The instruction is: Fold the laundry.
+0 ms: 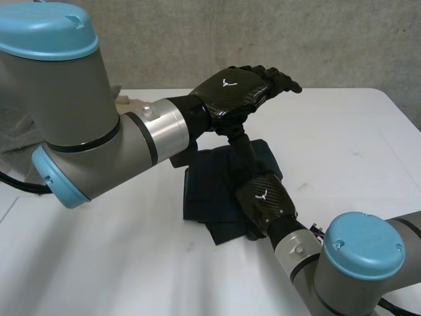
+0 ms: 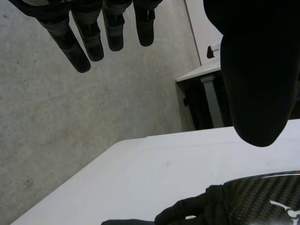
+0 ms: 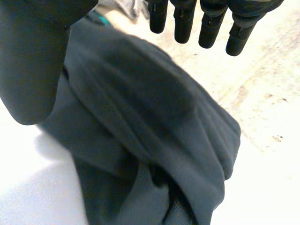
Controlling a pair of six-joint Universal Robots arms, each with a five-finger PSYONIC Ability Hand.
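The dark cloth [image 1: 209, 191] sits folded in the middle of the white bench [image 1: 348, 151], a squarish stack with one straight edge facing the left arm and a loose corner poking out on the near side. In the right wrist view its layers [image 3: 154, 117] overlap in soft ridges, and one folded edge runs right under the palm.

The right hand [image 1: 264, 199] is on the near right corner of that stack, reaching across it toward the far side. Its fingers [image 3: 183, 23] are straight and spread, with the thumb out wide, and nothing is pinched. Whether they actually press the fabric is hard to tell.

The left hand [image 1: 230, 92] hangs above the far end of the cloth, well clear of it. It's flat and empty, with its fingers [image 2: 89, 40] stretched out over the bench.

There's plenty of bare bench to the right of the cloth and on the near left. A grey heap of fabric [image 1: 12, 135] lies at the far left, behind the left arm. Beyond the bench's far edge there's a concrete wall [image 1: 197, 39].
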